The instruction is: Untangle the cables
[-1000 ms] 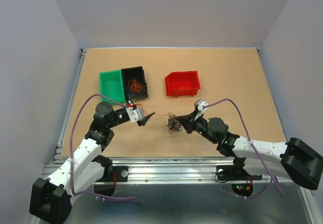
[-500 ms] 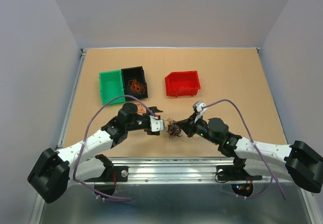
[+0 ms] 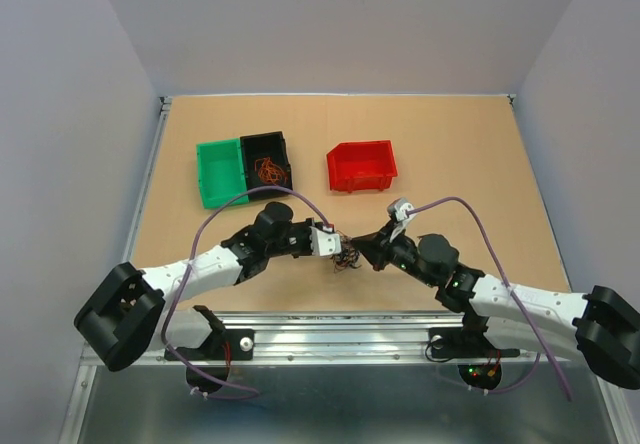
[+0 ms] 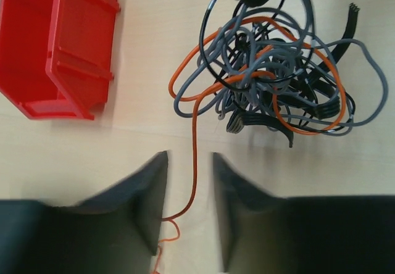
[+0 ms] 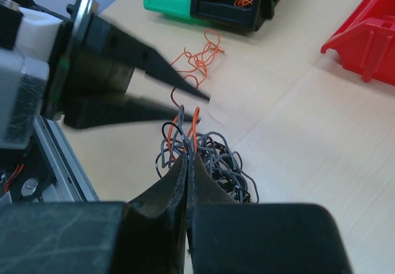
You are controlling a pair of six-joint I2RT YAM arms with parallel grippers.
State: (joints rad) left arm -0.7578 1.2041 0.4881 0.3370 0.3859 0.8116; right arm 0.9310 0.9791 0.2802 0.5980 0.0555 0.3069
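Right now my right pincer (image 5: 186, 160) is pressed shut on a few grey and orange strands at the edge of the cables (image 4: 278, 70), a small knot hanging above the tabletop (image 3: 450, 144) between my two arms, near the front edge. I judge this grip to be an anchor: it pins the bundle so that a pull from the other side draws one wire out rather than dragging the whole knot along. My left pincer (image 4: 189, 160) is open, its jaws standing on either side of a single orange strand (image 4: 194, 132) that leaves the knot and runs over the bare wood. The strand lies in the gap but nothing presses on it yet. I line up there because it is the one length lying clear of the grey and black loops, so closing on it should catch orange alone. The black bin (image 3: 268, 164), just beside the green bin (image 3: 222, 171), already holds orange wire, which suggests where this strand belongs; the red bin (image 3: 361, 166) stands apart to the right. The orange wire loops back through the knot, so a hard tug could tighten it.
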